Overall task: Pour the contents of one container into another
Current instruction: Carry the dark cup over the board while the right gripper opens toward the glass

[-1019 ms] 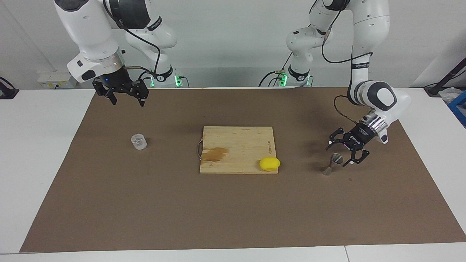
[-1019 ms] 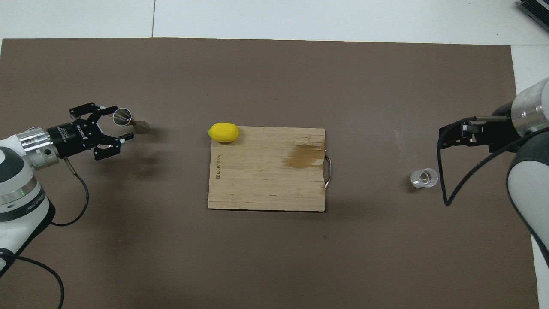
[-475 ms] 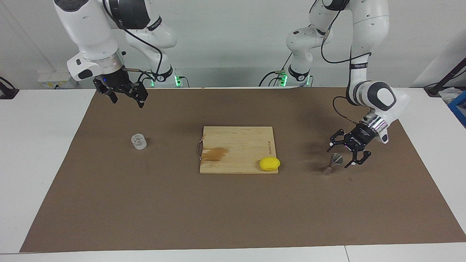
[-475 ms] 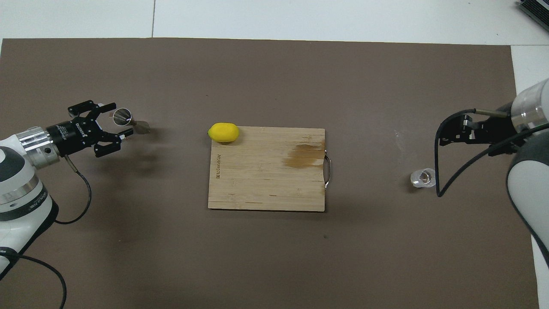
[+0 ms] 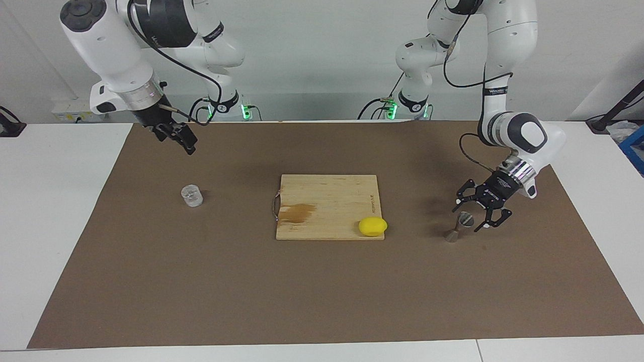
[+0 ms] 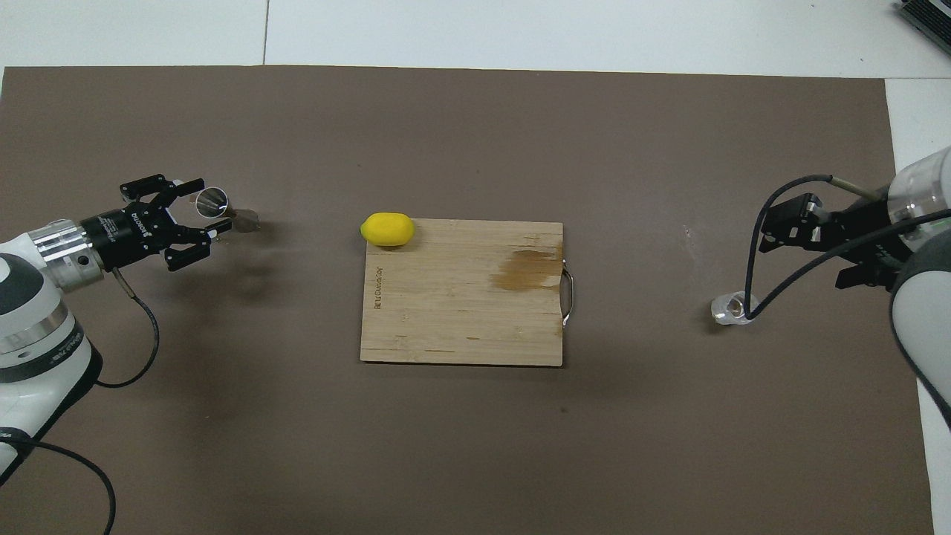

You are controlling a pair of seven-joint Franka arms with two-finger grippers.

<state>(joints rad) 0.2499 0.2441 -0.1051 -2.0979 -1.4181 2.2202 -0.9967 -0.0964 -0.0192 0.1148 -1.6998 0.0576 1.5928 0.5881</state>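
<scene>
Closing on the jigger: the left gripper is set low around the upper cone of the grey metal jigger, one fingertip at each side of it; compared with a second ago the fingers have been drawn inward, yet a firm grip on the metal cannot be confirmed.
Jigger position: it stands upright on the brown mat, toward the left arm's end of the table, well apart from the cutting board; no shift from its earlier spot is seen.
Right gripper: the right gripper hangs in the air over the mat toward the right arm's end, above and apart from the clear cup; its wrist has been turned since a second ago, so that it is now seen edge-on. Its fingers are taken to be spread wide, with nothing between them.
Clear cup: it rests untouched on the mat toward the right arm's end, well apart from the board.
Other things: a lemon lies at the board's corner farthest from the robots, toward the jigger's side.
Meaning for the task: the receiving vessel is judged to be in the course of being secured, while the pouring vessel has not yet been reached; no pouring has been begun.
Risk: the narrow jigger could be tipped if the fingers are closed off-centre.
</scene>
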